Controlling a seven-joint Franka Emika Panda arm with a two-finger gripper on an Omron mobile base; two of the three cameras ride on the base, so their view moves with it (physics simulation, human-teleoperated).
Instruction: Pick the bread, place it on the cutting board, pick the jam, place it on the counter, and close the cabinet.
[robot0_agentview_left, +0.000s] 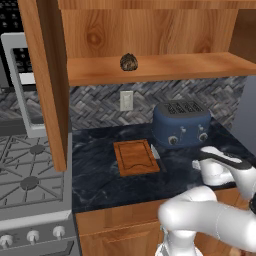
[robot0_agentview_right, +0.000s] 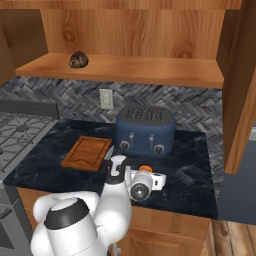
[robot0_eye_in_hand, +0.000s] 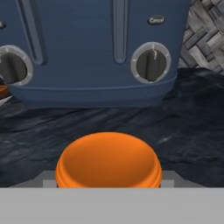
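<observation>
Orange jam (robot0_eye_in_hand: 108, 161) sits low centre in the hand view, directly ahead of the gripper (robot0_agentview_right: 146, 172), before the blue toaster (robot0_eye_in_hand: 92, 48) on the counter (robot0_agentview_right: 192, 170). Jaw opening and grip cannot be confirmed; fingertips are hidden. Bread (robot0_agentview_left: 129, 62) lies on the cabinet (robot0_agentview_left: 165, 67) shelf, upper centre.

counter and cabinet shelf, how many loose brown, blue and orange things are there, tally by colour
Brown: 2 (dark brown mottled bread lump, flat reddish-brown wooden cutting board)
Blue: 1 (navy blue four-slot toaster)
Orange: 1 (small orange jam jar)
Total: 4
</observation>
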